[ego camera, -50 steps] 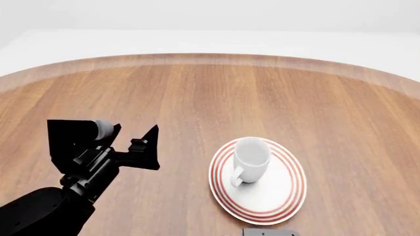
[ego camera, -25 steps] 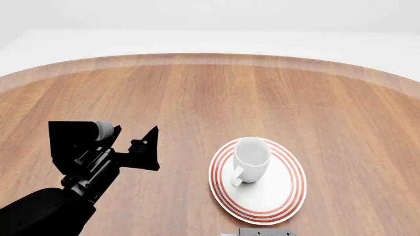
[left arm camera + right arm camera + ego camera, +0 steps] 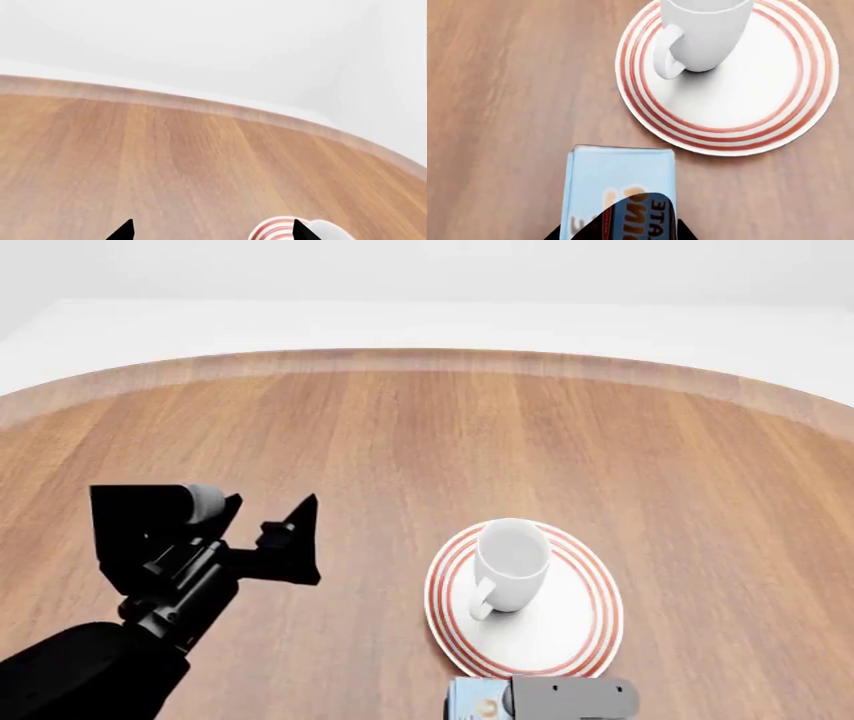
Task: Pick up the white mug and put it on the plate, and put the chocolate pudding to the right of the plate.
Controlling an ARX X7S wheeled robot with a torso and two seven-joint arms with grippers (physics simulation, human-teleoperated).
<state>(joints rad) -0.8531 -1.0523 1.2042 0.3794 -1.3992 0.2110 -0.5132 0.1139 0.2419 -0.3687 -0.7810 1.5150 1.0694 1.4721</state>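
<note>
The white mug (image 3: 511, 560) stands upright on the red-ringed plate (image 3: 577, 632), its handle toward the robot. In the right wrist view the mug (image 3: 704, 30) sits on the far half of the plate (image 3: 747, 95). The light blue chocolate pudding (image 3: 620, 175) carton lies lengthwise between the jaws of my right gripper (image 3: 620, 235), which is shut on it just short of the plate's near rim. In the head view the chocolate pudding (image 3: 478, 701) and the grey gripper body show at the bottom edge. My left gripper (image 3: 287, 540) hangs open and empty, left of the plate.
The round wooden table (image 3: 400, 430) stretches bare behind and to both sides of the plate, with its curved far edge (image 3: 427, 358) against a white floor. The left wrist view shows the table edge (image 3: 200, 102) and a sliver of the plate (image 3: 273, 231).
The right gripper with the pudding carton has come up into the head view from the bottom edge, toward the plate. The left gripper shifted only slightly.
</note>
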